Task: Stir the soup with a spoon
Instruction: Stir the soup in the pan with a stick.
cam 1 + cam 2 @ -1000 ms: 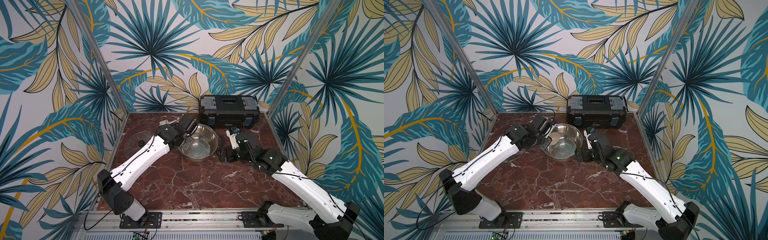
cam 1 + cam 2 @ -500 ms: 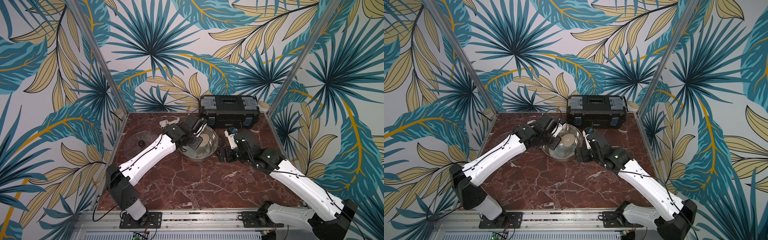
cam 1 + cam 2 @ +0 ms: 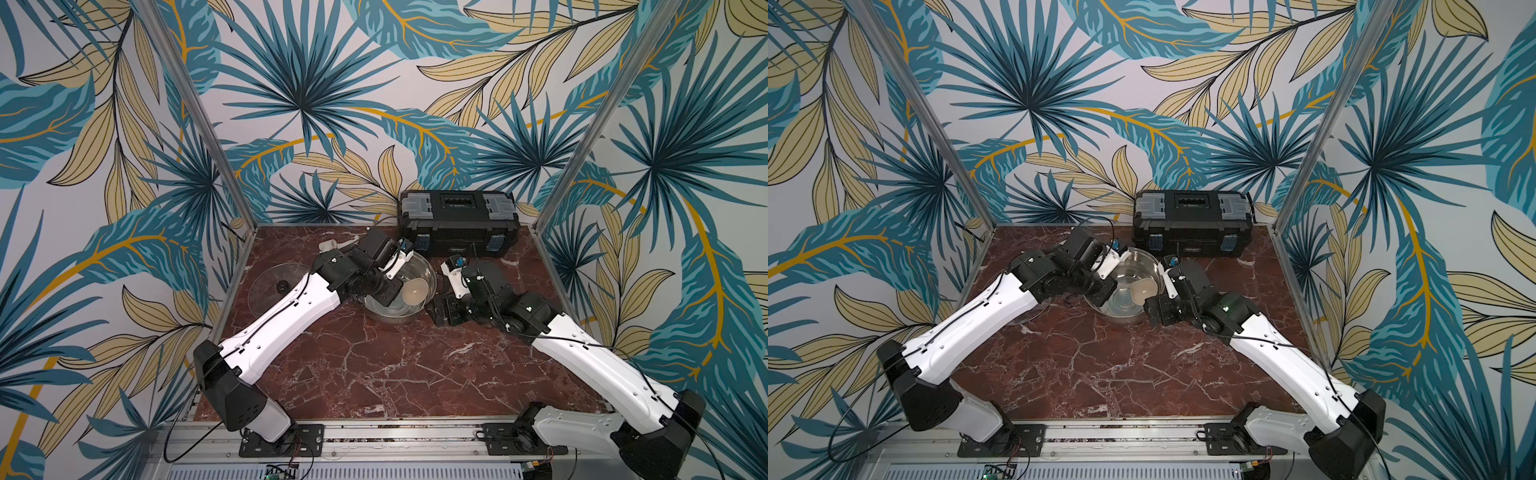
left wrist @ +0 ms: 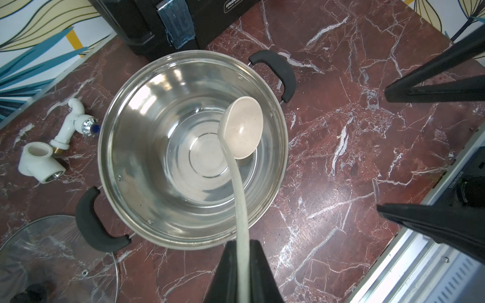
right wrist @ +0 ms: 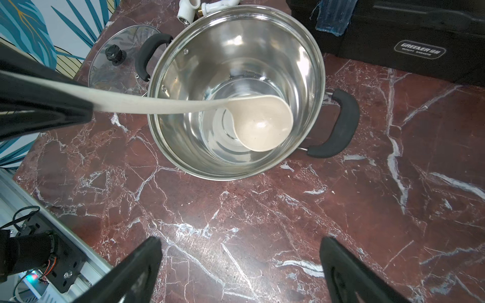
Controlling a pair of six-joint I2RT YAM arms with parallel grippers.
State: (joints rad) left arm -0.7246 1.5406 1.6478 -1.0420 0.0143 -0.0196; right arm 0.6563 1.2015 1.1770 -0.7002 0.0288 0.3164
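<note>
Left wrist view showed the left hand [image 4: 242,248] shut tight on the long handle of the spoon [image 4: 242,128]. The spoon's round bowl hung over the open pot [image 4: 126,110], close to the wall on the right hand's side. I could not tell if it touched the bottom. The right hand [image 5: 240,241] was spread wide apart and held nothing, just beside the pot. A glass lid [image 4: 52,251] and a white pipe piece [image 4: 39,162] lay on the red desk [image 4: 354,157].
</note>
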